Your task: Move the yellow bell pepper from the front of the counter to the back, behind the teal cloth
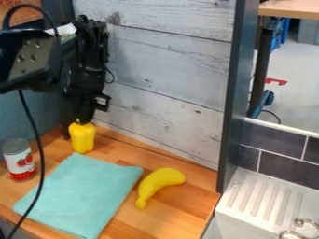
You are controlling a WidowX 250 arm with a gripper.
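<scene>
Well, the gripper point(81, 119) is at the yellow pepper point(82, 138) by the worktop's point(168, 217) back edge – pinching or not, I can't tell. Looks light (maybe slippery) – grab its sides.

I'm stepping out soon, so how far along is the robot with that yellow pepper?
Already done, it seems: the gripper has reached the top of the yellow pepper. In hand: the pepper is what it's working at, though I can't tell whether it's gripped. Left: the pepper appears to be down on the wooden counter by the cloth's far corner, so any lifting looks undone.
</scene>
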